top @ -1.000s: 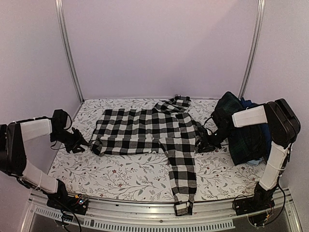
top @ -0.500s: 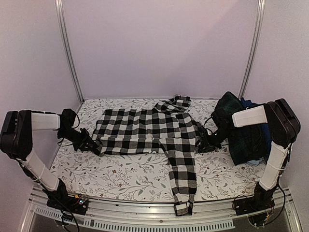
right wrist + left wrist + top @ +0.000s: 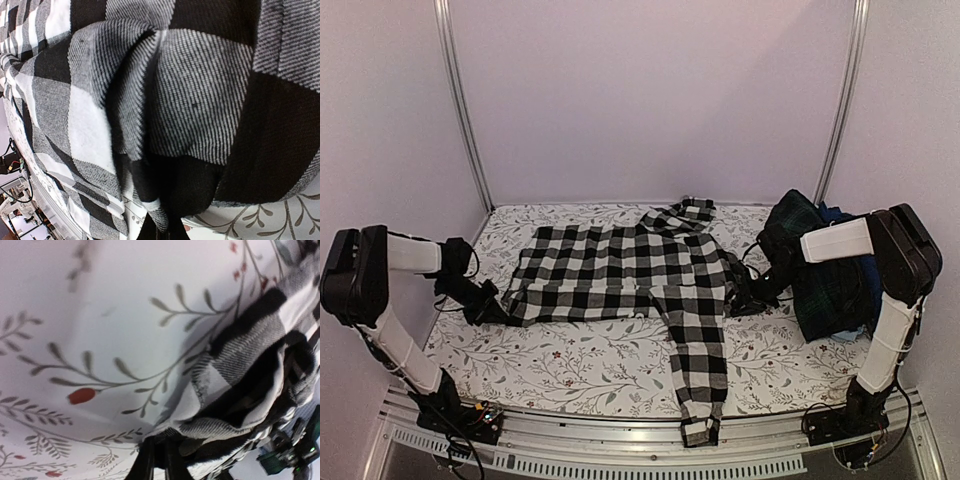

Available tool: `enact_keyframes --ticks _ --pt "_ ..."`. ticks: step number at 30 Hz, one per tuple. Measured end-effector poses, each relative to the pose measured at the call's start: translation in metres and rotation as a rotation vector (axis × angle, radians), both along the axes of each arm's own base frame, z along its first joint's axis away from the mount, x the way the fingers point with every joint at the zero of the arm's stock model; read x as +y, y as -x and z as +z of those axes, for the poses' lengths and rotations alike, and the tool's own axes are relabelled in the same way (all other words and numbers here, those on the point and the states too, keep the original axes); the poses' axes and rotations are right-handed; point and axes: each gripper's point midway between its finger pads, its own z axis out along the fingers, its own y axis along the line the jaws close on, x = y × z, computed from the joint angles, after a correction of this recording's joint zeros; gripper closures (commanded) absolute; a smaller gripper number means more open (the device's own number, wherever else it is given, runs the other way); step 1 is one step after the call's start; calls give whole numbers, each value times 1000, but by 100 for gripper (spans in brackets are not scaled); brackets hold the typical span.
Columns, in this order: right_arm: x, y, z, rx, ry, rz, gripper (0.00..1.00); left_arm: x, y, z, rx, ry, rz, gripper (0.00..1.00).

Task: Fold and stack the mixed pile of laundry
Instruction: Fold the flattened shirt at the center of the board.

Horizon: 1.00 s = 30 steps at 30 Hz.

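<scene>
Top view, table centre as the dial.

6 o'clock, nearest: a metal rail [image 3: 620, 440] runs along the table's front edge. One sleeve [image 3: 701, 385] of the checked shirt [image 3: 610, 270] runs from the body straight toward 6, with its cuff hanging over the rail. The floral table covering [image 3: 570, 365] lies bare from 6 to 8.

Left pincer [image 3: 500, 310] is at 9 o'clock, low on the covering, jaws closed on the shirt's left edge. In the left wrist view, dark fingers [image 3: 145, 466] sit at the bottom of frame with checked fabric bunched right against them and covering under it.

Right pincer [image 3: 742, 296] is at 3 o'clock, clamped on the shirt's right edge. In the right wrist view, folds converge into the closed tips; the rest is check plus a strip of covering.

The shirt body lies flat across the middle, spread 9 to 3 between both pincers. A bunched checked part sticks out toward 12–1; sleeve or collar, can't tell.

The rest of the laundry pile [image 3: 835, 285] is heaped at 3 o'clock, beyond the right pincer, by the right wall. A dark green-navy plaid garment [image 3: 800, 225] is on top, a navy piece [image 3: 835, 214] behind it, and a light blue piece [image 3: 848, 336] at the near bottom edge. The right arm's white link crosses in front.
</scene>
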Motion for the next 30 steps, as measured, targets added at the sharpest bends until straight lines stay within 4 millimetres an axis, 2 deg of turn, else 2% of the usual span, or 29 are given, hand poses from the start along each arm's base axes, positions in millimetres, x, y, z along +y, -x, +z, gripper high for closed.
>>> enact_keyframes --ticks 2,4,8,10,13,18,19,21,24,25,30 --pt "0 0 0 0 0 0 100 10 -1 6 -29 -1 39 66" --pt "0 0 0 0 0 0 100 15 -10 20 -108 -7 36 59" --pt "0 0 0 0 -1 0 100 12 -32 57 -289 -7 -20 57" --pt "0 0 0 0 -1 0 100 8 -40 66 -343 5 -48 56" --pt "0 0 0 0 -1 0 100 -4 -44 65 -356 27 -105 55" --pt "0 0 0 0 -1 1 100 -26 -38 43 -296 39 -198 54" --pt "0 0 0 0 -1 2 100 -28 -36 39 -281 36 -208 56" --pt "0 0 0 -1 -1 3 100 -29 -33 32 -254 24 -218 66" --pt "0 0 0 0 0 2 100 -26 -29 23 -220 2 -227 97" --pt "0 0 0 0 -1 3 100 -25 -27 21 -209 -5 -222 100" --pt "0 1 -1 0 -3 3 100 -11 -20 13 -160 -75 -203 100"
